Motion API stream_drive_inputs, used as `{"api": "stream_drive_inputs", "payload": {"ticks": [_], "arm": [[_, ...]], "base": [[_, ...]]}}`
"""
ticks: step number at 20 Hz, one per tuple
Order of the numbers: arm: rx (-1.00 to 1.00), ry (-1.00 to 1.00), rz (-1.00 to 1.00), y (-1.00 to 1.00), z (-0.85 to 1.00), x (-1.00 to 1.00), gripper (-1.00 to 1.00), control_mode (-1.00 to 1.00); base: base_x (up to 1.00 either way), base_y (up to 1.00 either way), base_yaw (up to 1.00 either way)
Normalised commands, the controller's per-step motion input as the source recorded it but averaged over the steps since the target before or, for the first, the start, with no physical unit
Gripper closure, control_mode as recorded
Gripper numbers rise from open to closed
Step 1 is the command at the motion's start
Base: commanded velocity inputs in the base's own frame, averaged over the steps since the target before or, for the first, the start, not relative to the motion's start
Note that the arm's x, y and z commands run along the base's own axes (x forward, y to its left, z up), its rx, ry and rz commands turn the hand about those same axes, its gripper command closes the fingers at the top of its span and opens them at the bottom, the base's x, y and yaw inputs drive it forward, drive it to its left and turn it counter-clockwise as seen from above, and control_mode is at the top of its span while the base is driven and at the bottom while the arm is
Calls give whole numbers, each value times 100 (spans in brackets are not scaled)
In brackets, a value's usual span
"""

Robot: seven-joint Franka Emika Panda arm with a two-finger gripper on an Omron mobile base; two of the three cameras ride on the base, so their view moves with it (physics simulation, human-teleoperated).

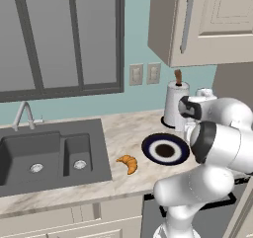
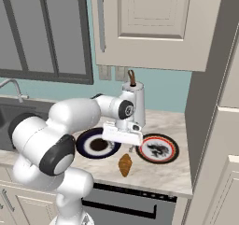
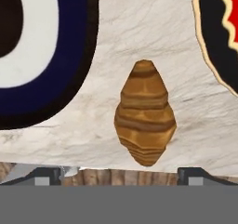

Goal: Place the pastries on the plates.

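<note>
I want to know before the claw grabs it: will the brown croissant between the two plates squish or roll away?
The brown croissant looks ridged and fat in the middle with tapered ends, so it may pinch snugly there. It lies flat on the counter, so it probably won't roll. It is small beside the navy plate, so likely light.

Glossy white rounded arm links, dark grey joint bands; end effector point(image 2: 132, 148) apparently white-cased, dark-tipped.
</note>
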Motion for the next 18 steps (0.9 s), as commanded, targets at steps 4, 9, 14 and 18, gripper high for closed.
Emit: {"api": "stream_drive_inputs", "payload": {"ticks": [4,9,14,18], "arm": [[1,0,0,-34,-10,-1,-100,-100],[4,0,10,-16,-17,-21,-100,-100],[1,-2,14,-4,-9,0,-100,-100],[0,0,10,0,-4,1,-100,-100]], "base": [[0,0,0],[0,0,0],[0,0,0],[0,0,0]]}}
